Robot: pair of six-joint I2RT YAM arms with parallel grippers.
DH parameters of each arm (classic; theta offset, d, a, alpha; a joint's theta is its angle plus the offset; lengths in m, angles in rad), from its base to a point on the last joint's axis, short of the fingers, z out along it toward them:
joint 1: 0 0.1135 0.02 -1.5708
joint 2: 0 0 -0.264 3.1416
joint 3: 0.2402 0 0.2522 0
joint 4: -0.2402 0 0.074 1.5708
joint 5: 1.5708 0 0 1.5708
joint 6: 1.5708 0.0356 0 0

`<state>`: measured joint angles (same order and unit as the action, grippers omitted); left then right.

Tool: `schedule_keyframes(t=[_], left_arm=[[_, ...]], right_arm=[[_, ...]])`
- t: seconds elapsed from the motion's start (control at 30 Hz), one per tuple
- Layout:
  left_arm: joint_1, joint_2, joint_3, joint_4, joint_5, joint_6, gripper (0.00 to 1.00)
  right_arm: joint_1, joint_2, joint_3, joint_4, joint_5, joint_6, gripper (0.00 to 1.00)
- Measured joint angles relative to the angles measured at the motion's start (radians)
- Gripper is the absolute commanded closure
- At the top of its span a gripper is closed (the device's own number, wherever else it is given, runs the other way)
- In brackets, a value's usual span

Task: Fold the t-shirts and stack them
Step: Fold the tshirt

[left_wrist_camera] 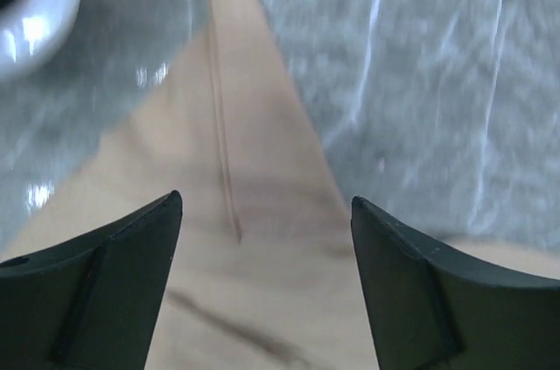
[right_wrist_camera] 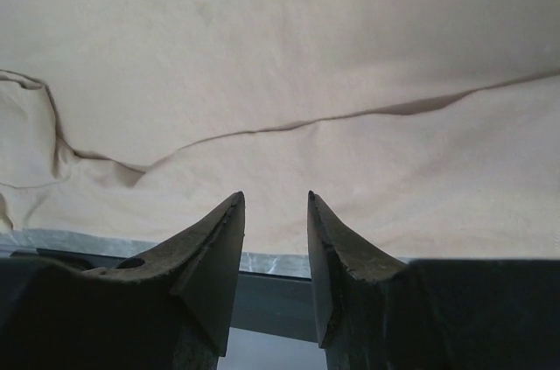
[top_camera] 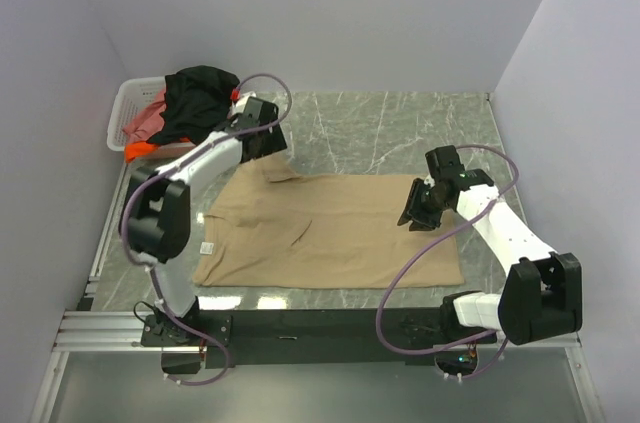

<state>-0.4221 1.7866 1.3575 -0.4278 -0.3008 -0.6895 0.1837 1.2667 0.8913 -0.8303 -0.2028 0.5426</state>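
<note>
So the tan short-sleeved cotton t-shirt [top_camera: 330, 228] is spread out flat in the middle of the grey marble-look table [top_camera: 400, 128]. It lies sideways, with its small white tag [top_camera: 207, 247] over at the left end. A few soft wrinkles run across it, nothing major.

The left claw [top_camera: 268, 143] hangs right over the shirt's far-left sleeve, the bit that sticks out toward the back of the table. In the left wrist view the sleeve [left_wrist_camera: 245, 151] runs up as a narrowing strip straight between the two black fingers [left_wrist_camera: 114, 265], with its seam line down the middle. The jaws are spread wide and there's nothing in them, just cloth underneath. I can't tell if the tips actually touch the fabric, that view is pretty blurry.

The right claw [top_camera: 415, 208] is at the shirt's right end, about midway along that edge. In its own camera the tan cloth [right_wrist_camera: 280, 64] fills nearly everything beyond the fingertips [right_wrist_camera: 223, 230], with one long crease running across it. The jaws there have only a narrow gap between them, and no fabric is pinched in it. You just see a sliver of table edge through the gap, so it's not gripping anything.

Off in the far-left corner there's the white plastic lattice basket [top_camera: 120, 108] with a black shirt [top_camera: 200, 93] heaped on top. A pink-red one [top_camera: 148, 121] and an orange one [top_camera: 140, 150] peek out beside it.
</note>
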Motion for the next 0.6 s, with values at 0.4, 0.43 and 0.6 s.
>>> schedule_keyframes(t=[0.4, 0.43, 0.6], left_arm=[[0.101, 0.327, 0.280, 0.024, 0.002, 0.105, 0.36], [0.105, 0.342, 0.282, 0.025, 0.006, 0.112, 0.36], [0.106, 0.394, 0.297, 0.047, 0.027, 0.140, 0.43]], right_arm=[[0.000, 0.010, -0.002, 0.022, -0.008, 0.011, 0.58], [0.000, 0.008, -0.003, 0.024, -0.009, 0.013, 0.58], [0.000, 0.004, -0.029, 0.034, -0.021, 0.017, 0.58]])
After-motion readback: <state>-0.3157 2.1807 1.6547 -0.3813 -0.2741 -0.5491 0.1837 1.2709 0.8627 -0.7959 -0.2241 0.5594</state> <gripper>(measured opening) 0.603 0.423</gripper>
